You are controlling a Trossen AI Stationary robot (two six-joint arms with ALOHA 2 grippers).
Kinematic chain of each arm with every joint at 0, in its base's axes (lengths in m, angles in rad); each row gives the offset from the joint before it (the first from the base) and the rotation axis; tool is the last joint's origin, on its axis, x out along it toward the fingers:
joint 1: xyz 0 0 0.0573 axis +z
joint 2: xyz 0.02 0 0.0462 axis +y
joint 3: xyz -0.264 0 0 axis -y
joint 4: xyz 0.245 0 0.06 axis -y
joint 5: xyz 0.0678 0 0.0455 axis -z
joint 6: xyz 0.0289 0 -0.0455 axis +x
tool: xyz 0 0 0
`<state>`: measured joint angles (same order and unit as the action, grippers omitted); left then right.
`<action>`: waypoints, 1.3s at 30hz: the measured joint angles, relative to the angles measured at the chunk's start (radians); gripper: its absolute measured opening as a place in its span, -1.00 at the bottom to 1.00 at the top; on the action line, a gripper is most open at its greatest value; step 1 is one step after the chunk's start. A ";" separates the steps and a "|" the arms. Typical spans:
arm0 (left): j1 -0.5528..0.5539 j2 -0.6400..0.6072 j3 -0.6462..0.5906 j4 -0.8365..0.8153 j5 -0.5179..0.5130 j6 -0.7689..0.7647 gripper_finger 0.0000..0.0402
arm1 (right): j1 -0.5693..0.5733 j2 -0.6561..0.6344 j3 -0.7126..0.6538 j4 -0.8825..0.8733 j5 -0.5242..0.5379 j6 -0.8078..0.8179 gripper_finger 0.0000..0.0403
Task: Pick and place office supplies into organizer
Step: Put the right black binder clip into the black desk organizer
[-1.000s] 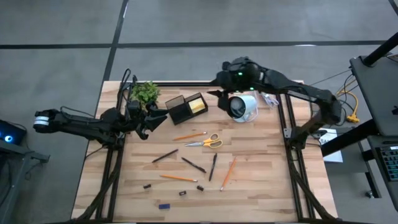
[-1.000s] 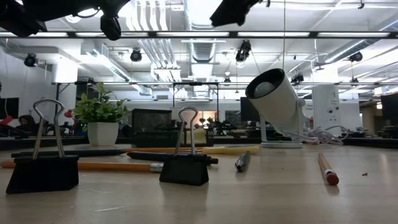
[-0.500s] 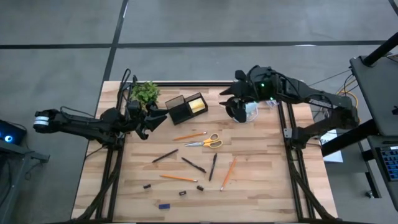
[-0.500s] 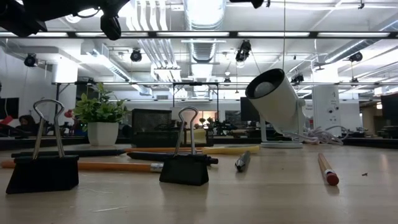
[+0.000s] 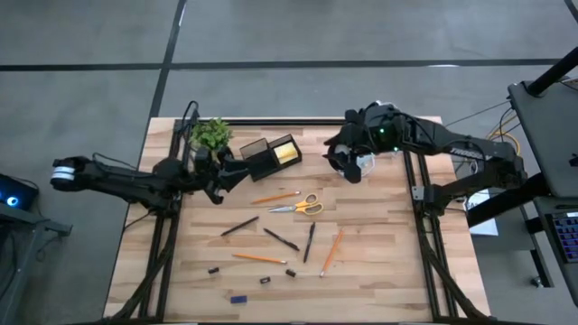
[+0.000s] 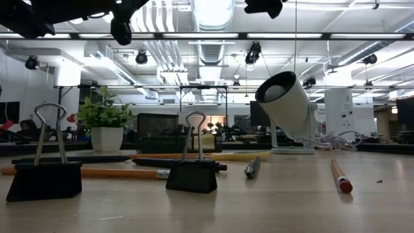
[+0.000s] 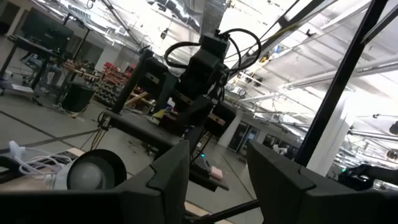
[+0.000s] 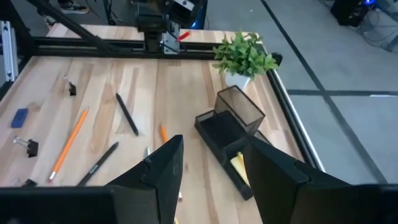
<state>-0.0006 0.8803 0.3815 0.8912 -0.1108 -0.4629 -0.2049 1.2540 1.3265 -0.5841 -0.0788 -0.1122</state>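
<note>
Right pincer (image 5: 339, 159) spread, empty, hovering right of the black divided organizer (image 5: 269, 155); left pincer (image 5: 228, 171) likewise spread. Grip the yellow-handled scissors (image 5: 299, 205) mid-counter: light, stiff, probably slippery; take the handles.

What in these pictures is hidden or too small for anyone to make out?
- Tiny dark bits near the table's front edge, high view: too small to identify.
- White lamp, high view: mostly covered by the right hand.
- Organizer, right wrist view: its near end sits behind that hand's fingers.
- Scissor blades, low view: lost behind a pen and binder clip.
</note>
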 joint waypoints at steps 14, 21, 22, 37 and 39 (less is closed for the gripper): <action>0.000 0.039 0.001 0.077 0.000 0.000 -0.27 | 0.000 0.002 0.005 -0.001 0.000 -0.003 -0.26; 0.000 0.029 0.001 0.070 0.000 -0.001 -0.27 | 0.000 0.001 0.005 -0.002 0.000 0.000 -0.25; 0.000 0.028 0.001 0.073 0.000 -0.001 -0.27 | 0.000 0.000 0.005 -0.002 0.000 0.000 -0.25; 0.000 0.033 0.001 0.068 0.001 0.025 -0.27 | 0.002 -0.004 0.005 -0.003 -0.001 0.060 -0.27; -0.001 0.030 0.001 0.063 0.001 0.050 -0.27 | 0.002 -0.004 0.005 -0.002 -0.001 0.097 -0.28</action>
<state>-0.0017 0.9108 0.3820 0.9539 -0.1101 -0.4131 -0.2028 1.2499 1.3312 -0.5865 -0.0794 -0.0157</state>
